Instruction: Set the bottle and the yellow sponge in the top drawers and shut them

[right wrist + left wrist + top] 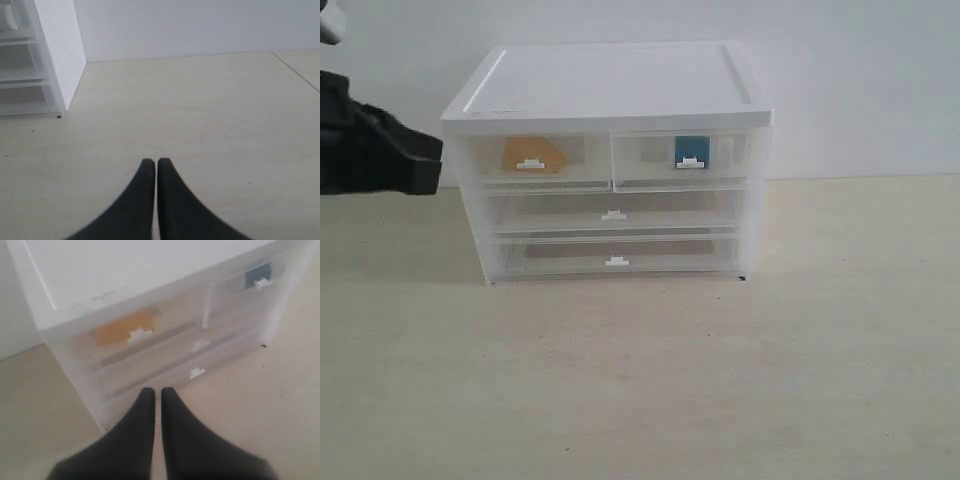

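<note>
The yellow-orange foam sponge lies inside the left one of the two half-width translucent plastic top drawers. The small white plastic bottle, known mainly by its teal-blue label, sits inside the right one. Both drawer fronts look flush with the white-roofed plastic cabinet, so I judge the task all but done.

The left end effector has its dark fingers pressed together on nothing. It hangs over the pale tabletop close to the cabinet's left front corner, and the sponge's drawer lies ahead of it, farther and to the right. The sponge's long side runs left to right along the drawer front. The right end effector, likewise pressed together and empty, points over bare tabletop off the cabinet's right side, so the left arm is the nearer.

The bottle's cap and its axis are lost behind the cloudy plastic. The right end effector falls outside the exterior view, and only a dark bulk of the left arm shows there. Whether the drawers are pushed fully home I cannot tell.
</note>
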You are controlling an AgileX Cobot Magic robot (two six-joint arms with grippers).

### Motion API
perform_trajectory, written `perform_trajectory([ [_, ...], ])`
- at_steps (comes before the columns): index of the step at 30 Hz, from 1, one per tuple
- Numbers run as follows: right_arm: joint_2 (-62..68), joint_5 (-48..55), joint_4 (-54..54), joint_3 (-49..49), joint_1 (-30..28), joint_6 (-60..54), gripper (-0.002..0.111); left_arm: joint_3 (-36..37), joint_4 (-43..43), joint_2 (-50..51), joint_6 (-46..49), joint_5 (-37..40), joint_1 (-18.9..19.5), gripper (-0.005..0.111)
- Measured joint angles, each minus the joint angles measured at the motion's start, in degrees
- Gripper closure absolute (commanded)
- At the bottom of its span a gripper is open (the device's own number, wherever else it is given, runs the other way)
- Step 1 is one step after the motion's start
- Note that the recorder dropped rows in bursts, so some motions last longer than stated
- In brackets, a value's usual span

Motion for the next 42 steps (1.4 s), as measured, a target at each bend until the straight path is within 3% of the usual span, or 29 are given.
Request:
perform_trajectory([
  [10,0.0,0.0,-0.01,0.0,0.0,0.0,0.108,12.75,0.0,-24.84,-0.94,0.29,0.0,0.102],
  [20,0.0,0.0,-0.01,0.0,0.0,0.0,0.108,15.71,0.85,-48.57,-1.93,9.59,0.07,0.102],
  [28,0.0,0.0,-0.01,0.0,0.0,0.0,0.108,16.16,0.85,-49.44,-2.3,4.78,0.07,0.102],
  [31,0.0,0.0,-0.01,0.0,0.0,0.0,0.108,18.91,7.84,-49.35,-8.35,1.11,0.07,0.102],
  [34,0.0,0.0,-0.01,0.0,0.0,0.0,0.108,22.33,27.2,-49.35,-28.31,0.19,0.07,0.102],
  [42,0.0,0.0,-0.01,0.0,0.0,0.0,0.108,28.79,33.68,-49.35,-34.82,-4.91,1.09,0.102],
])
